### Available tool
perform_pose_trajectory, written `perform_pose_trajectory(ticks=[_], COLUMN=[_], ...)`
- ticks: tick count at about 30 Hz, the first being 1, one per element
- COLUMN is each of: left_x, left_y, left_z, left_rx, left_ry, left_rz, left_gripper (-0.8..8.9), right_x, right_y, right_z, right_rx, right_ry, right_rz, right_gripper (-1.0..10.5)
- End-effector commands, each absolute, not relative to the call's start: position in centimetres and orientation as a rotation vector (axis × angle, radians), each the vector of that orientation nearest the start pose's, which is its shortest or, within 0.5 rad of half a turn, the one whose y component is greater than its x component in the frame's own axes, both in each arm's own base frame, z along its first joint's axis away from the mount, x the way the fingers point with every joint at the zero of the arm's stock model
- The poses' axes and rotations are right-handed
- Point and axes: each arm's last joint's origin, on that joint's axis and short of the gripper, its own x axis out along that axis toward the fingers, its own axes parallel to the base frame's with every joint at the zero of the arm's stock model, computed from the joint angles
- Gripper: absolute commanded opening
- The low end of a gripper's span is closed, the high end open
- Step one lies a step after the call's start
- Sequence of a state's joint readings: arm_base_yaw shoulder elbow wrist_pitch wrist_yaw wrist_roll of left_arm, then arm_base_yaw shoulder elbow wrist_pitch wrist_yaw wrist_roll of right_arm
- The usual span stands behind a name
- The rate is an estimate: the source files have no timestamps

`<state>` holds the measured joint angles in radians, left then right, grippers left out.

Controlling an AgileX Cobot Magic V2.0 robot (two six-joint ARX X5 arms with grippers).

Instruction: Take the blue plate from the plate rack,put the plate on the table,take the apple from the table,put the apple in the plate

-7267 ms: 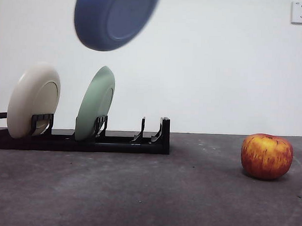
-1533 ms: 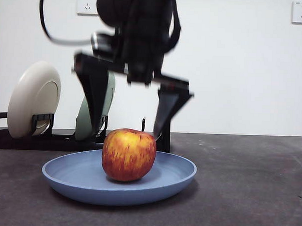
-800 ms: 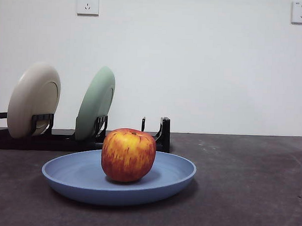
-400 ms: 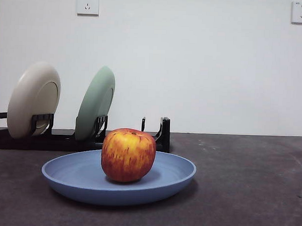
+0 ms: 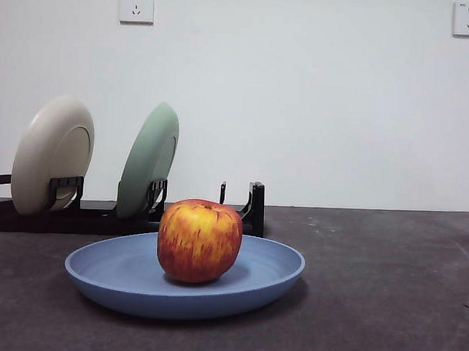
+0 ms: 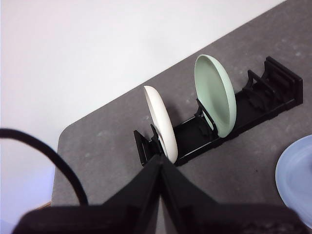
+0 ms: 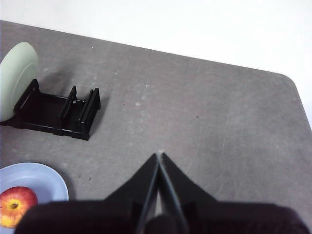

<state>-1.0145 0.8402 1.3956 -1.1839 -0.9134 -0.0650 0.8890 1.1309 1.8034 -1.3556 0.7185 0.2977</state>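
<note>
So the apple [image 5: 199,241] is sitting in the blue plate [image 5: 100,275], a bit right of the plate's middle in the front view, upright with its stem dimple up, and the plate lies flat on the table [image 5: 384,304] just in front of the plate rack [image 5: 241,214]. The rack holds the cream plate [image 5: 52,155] and the pale green plate [image 5: 147,160] standing in their slots, with the end slots nearest the blue plate bare. Neither arm shows in the front view at all. The left gripper [image 6: 160,161] hangs up high over the cream-plate end of the rack with its jaws pressed together on nothing, and the right gripper [image 7: 159,158] is likewise pinched closed and empty above bare table, with the apple and plate off at the corner of its view. Going by how things lie, I'd say the job is basically done and the only step left is keeping clear. Doing that well means leaving both arms high and away from the rack, since a bump there could tip a standing plate onto the blue one. Can't really tell from this low angle whether the apple is fully settled or could roll, but it looks planted.
</note>
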Motion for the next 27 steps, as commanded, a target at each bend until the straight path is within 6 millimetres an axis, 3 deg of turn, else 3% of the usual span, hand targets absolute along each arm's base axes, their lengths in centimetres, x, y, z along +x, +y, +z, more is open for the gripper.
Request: perform_pose_trajectory(ticks=[1, 5, 8, 16, 22, 27], left_x=[7.0, 7.7, 8.9, 12.0, 11.6, 10.7], left_y=[-6.8, -6.1, -5.4, -2.4, -1.2, -1.1], left_z=[43.1, 42.8, 40.8, 29.3, 21.2, 16.8], left_rx=[0.448, 0.537, 0.414, 0.19, 0.126, 0.121], left_ry=[0.368, 0.39, 0.425, 0.269, 0.19, 0.203], left_rz=[-0.079, 0.026, 0.094, -0.096, -0.224, -0.215], left_gripper=[-0.04, -0.01, -0.01, -0.01, -0.01, -0.01], right_x=[9.9, 10.0, 10.0, 10.2, 10.2, 10.3], right_y=[9.2, 9.3, 9.3, 9.5, 9.5, 9.7], right_z=[48.1, 48.1, 48.1, 48.0, 48.0, 47.9], right_rx=[-0.215, -0.219, -0.22, -0.224, -0.225, -0.229], right_ry=[0.512, 0.515, 0.516, 0.52, 0.52, 0.524], right_rz=[0.079, 0.078, 0.078, 0.077, 0.077, 0.076], right_gripper=[0.0, 0.0, 0.0, 0.0, 0.0, 0.0])
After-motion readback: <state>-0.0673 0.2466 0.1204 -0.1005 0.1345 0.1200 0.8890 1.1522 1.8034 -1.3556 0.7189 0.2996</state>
